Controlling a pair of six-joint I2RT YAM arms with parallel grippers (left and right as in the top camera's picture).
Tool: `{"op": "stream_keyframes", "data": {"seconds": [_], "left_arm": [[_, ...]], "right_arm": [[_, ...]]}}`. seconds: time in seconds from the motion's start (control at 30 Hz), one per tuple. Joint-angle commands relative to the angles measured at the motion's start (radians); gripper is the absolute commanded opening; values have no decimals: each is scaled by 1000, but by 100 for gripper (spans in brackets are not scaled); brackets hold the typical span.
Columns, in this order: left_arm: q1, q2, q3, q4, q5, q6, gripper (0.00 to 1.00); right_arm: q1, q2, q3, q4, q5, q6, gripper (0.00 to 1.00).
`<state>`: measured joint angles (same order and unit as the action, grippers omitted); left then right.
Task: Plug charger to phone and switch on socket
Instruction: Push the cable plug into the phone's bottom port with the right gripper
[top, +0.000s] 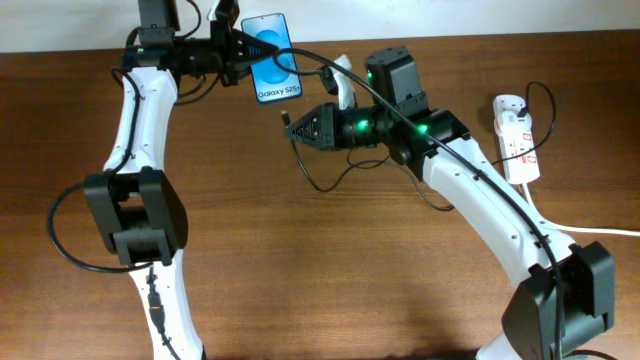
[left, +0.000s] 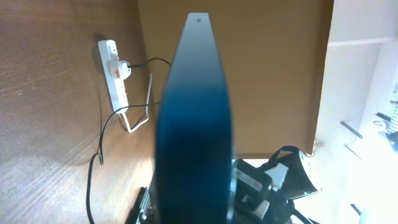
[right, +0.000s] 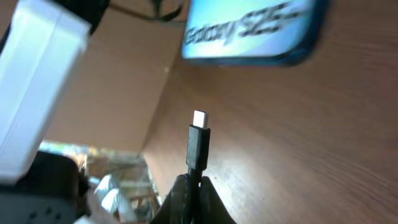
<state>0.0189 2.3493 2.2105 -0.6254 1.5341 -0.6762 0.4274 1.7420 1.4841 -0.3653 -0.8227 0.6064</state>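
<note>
In the left wrist view the phone (left: 193, 124) is an edge-on dark blue blur that hides the fingers of the left gripper (top: 240, 49) and runs off the bottom edge; the socket (left: 115, 68) behind it is too small to tell how its switches sit. In the right wrist view only the phone's lettered end shows, soft and cut by the top edge, the right gripper (right: 198, 186) around the charger (right: 199, 140) is a dark shape cropped at the bottom, and a blurred white block (right: 37, 81) at left cannot be identified. Overhead, the socket's white cord (top: 610, 231) leaves the right edge.
</note>
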Motion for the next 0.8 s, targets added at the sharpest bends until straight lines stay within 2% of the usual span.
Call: {"op": "stream_keyframes", "data": {"seconds": [0.0,0.2,0.4,0.47,0.77], "left_arm": [[-14,-10,16,2,37,18,0],[-26,-10,16,-43,11,18,0],[-29,-10,16,-43,11,17,0],[-29,-10,16,-42,-13,-31,0],[-51,-10,16,-42,-11,-30,0]], "right_arm": [[5,5,-9,23,70,35,4],[4,6,-9,33,92,35,4],[4,6,-9,24,95,35,4],[5,6,-9,21,95,35,4],[4,6,-9,14,102,34,4]]}}
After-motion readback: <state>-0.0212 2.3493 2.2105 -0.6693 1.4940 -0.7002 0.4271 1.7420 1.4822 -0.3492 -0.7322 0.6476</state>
